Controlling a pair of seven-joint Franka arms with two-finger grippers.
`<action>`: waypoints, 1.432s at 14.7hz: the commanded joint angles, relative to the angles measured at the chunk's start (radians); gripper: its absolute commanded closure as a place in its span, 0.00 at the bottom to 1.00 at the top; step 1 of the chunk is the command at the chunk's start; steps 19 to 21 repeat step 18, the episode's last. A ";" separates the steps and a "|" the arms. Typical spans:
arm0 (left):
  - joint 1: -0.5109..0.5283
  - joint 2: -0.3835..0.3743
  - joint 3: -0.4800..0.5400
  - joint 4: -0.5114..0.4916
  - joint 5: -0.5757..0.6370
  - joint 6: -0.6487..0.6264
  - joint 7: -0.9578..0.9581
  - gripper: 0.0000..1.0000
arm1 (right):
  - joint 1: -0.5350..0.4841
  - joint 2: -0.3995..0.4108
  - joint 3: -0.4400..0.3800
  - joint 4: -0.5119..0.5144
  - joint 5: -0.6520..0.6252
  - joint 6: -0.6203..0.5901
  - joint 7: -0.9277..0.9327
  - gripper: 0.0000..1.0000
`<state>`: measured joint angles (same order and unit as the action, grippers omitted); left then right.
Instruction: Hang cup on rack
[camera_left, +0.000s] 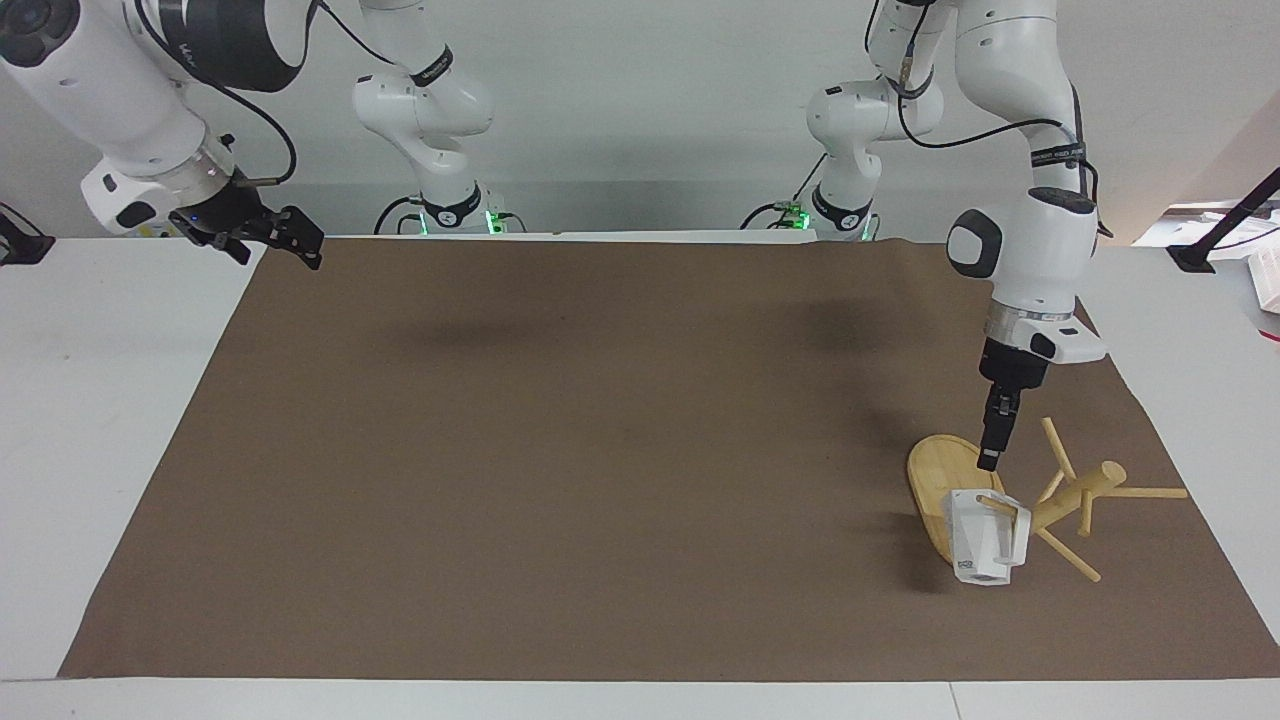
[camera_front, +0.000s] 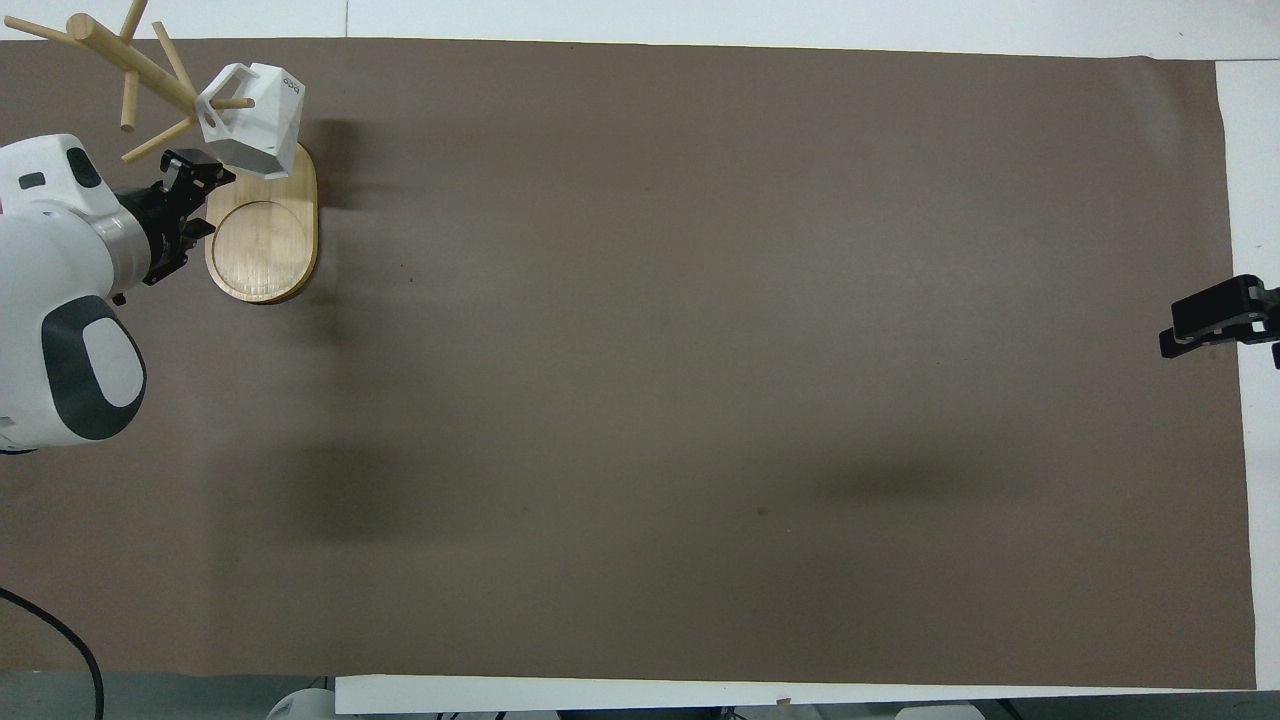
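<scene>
The white faceted cup (camera_left: 978, 545) (camera_front: 262, 128) hangs by its squared handle on a thin peg of the bamboo rack (camera_left: 1075, 495) (camera_front: 120, 62), tipped over the end of the rack's oval base (camera_left: 938, 470) (camera_front: 262, 245). My left gripper (camera_left: 990, 460) (camera_front: 197, 170) points down over the base beside the post, open and holding nothing, a short gap from the cup. My right gripper (camera_left: 280, 245) (camera_front: 1200, 325) waits open in the air over the mat's edge at the right arm's end of the table.
A brown mat (camera_left: 600, 450) covers most of the white table (camera_left: 100, 400). The rack's other pegs (camera_left: 1150, 492) stick out toward the table's edge at the left arm's end.
</scene>
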<state>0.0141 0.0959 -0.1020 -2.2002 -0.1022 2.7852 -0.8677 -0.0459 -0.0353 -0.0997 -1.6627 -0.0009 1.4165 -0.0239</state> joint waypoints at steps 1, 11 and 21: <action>-0.002 -0.048 -0.002 0.000 0.010 -0.180 0.076 0.01 | -0.012 -0.035 0.006 -0.023 -0.016 0.004 0.012 0.00; -0.002 -0.107 -0.008 0.380 0.152 -1.059 0.687 0.01 | -0.005 -0.035 0.006 -0.023 -0.016 0.001 0.012 0.00; -0.003 -0.042 -0.011 0.687 0.128 -1.314 0.891 0.01 | -0.003 -0.035 0.006 -0.023 -0.018 0.001 0.012 0.00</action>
